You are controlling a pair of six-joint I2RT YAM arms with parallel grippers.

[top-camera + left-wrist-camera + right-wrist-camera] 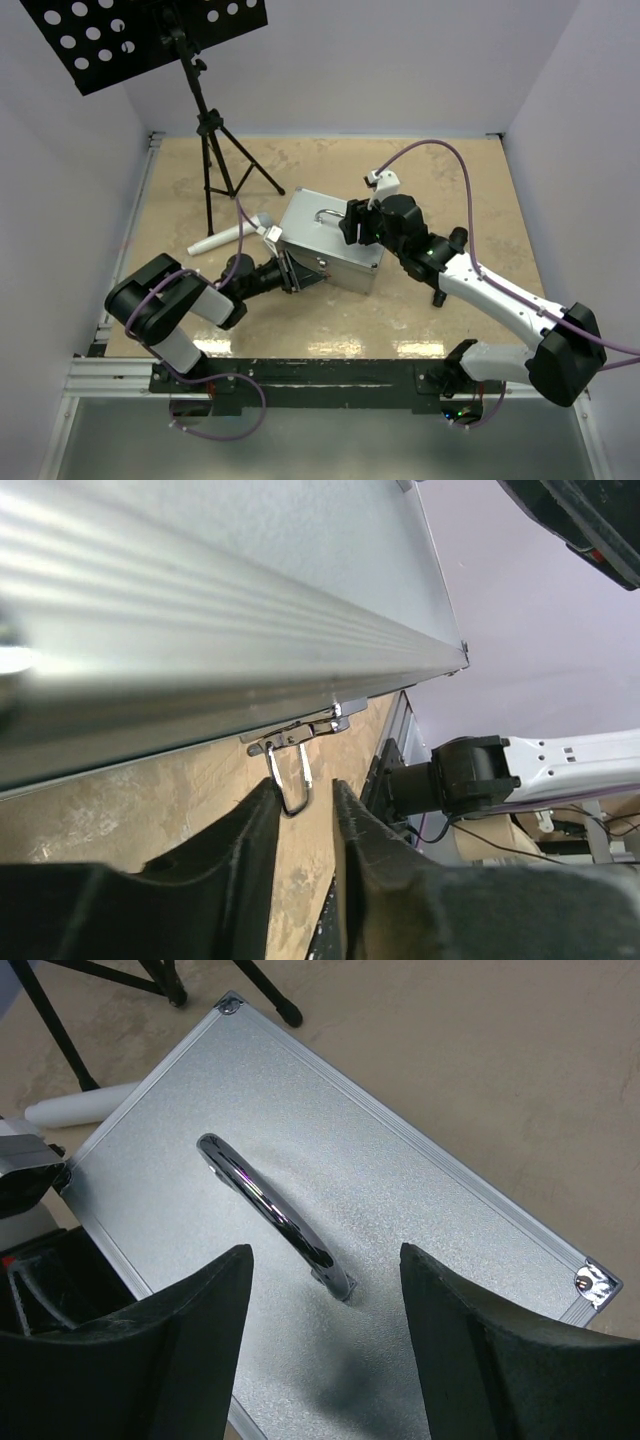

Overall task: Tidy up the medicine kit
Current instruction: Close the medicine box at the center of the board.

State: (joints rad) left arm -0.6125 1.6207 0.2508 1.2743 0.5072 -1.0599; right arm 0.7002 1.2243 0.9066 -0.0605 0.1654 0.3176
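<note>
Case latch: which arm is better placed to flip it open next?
Left, probably. The left end effector has its fingers either side of the latch loop on the case front. The right end effector hangs open above the lid handle, away from that latch.

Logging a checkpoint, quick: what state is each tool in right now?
Left tool: slightly open around the latch loop.
Right tool: open, empty, over the handle.

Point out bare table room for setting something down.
Bare: the table's back right corner beyond the case, and the near strip between case and table edge. Crowded: the case, with left tool and right tool at it, and back left by tripod stand and white tube.
</note>
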